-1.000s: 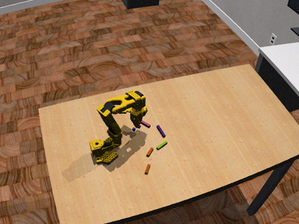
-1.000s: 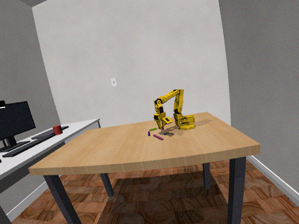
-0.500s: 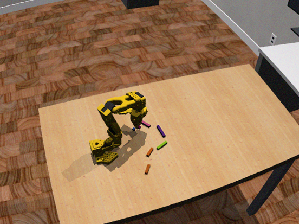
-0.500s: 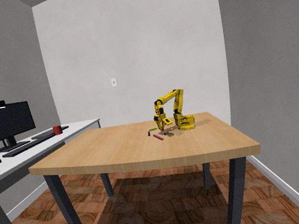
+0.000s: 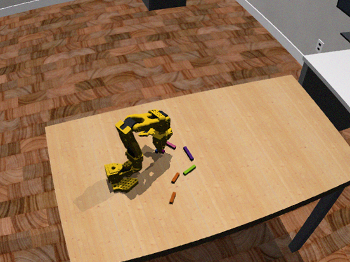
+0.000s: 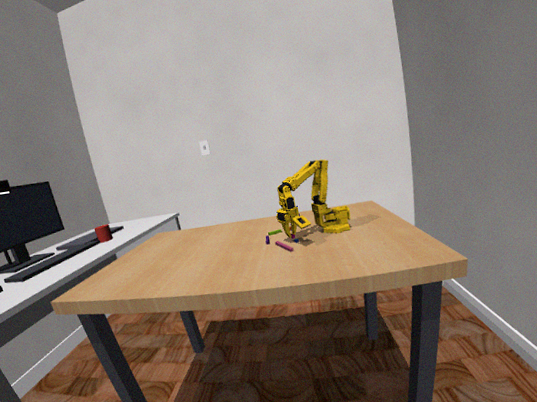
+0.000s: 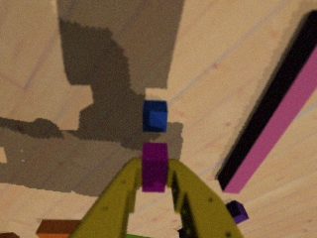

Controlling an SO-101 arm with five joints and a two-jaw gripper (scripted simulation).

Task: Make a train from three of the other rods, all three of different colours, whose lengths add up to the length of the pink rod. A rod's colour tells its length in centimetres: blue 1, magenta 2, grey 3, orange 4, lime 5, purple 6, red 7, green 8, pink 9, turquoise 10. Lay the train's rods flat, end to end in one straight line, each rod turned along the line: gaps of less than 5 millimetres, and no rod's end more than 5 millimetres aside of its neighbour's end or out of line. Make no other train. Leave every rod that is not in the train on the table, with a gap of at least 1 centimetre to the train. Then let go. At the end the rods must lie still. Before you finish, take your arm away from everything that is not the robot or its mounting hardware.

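Note:
My gripper (image 7: 155, 184) is shut on the short magenta rod (image 7: 155, 167) and holds it low over the table, its far end close to the small blue rod (image 7: 155, 115), roughly in line with it. In the top view the gripper (image 5: 160, 149) sits by the blue rod (image 5: 156, 150) and the magenta rod (image 5: 162, 150). The long pink rod (image 7: 277, 121) lies to the right; it also shows in the top view (image 5: 171, 144). The purple rod (image 5: 188, 153), the lime rod (image 5: 189, 169) and two orange rods (image 5: 175, 177) (image 5: 172, 197) lie further right and nearer.
The arm's base (image 5: 120, 175) stands to the left of the rods. A white desk (image 5: 349, 85) with a monitor stands beyond the table's right edge. In the wrist view an orange rod (image 7: 56, 227) shows at the bottom left.

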